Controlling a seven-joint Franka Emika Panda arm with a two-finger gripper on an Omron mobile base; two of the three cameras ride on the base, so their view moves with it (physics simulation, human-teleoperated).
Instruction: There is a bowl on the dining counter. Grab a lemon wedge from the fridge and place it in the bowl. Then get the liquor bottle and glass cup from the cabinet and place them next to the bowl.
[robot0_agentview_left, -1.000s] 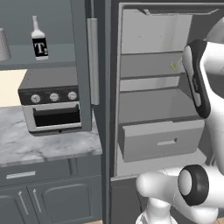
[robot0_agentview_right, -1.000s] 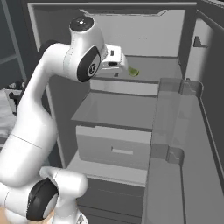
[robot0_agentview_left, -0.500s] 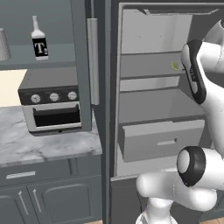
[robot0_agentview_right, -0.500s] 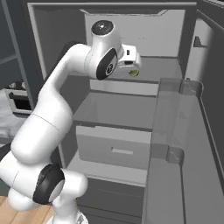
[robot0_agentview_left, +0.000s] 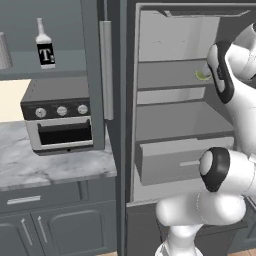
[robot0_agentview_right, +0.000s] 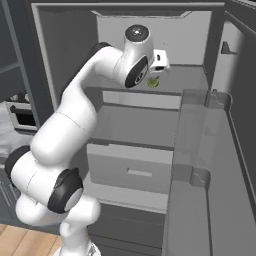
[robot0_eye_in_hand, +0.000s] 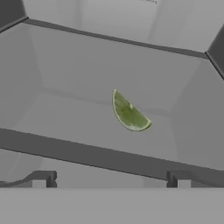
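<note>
On the far left I see the glass cup (robot0_agentview_left: 4, 50) and the liquor bottle (robot0_agentview_left: 45, 44) standing on the shelf of the cabinet (robot0_agentview_left: 92, 75). They are well apart and not touched yet. Under them a small oven (robot0_agentview_left: 60, 120) sits on the marble worktop (robot0_agentview_left: 50, 167). That job is for later.

Next comes the fridge (robot0_agentview_left: 175, 30), with its door swung open. Inside are grey shelves and a drawer (robot0_agentview_left: 175, 162) lower down. The lemon wedge (robot0_eye_in_hand: 128, 113) lies on the upper shelf (robot0_eye_in_hand: 78, 118), near the front. It is small and green-yellow, resting on its curved side.

My arm reaches into the fridge at the height of that shelf. The pincer (robot0_eye_in_hand: 111, 181) has its two tips wide apart and holds nothing. The wedge sits ahead of the tips, between them but not touching. In the right base view the hand (robot0_agentview_right: 159, 61) is just beside the wedge.

So I think the task is only at its start. I still have to close on the wedge, carry it to the bowl, then fetch the bottle and cup. The wedge is small and may slip, so I want to move in slow and straight.
</note>
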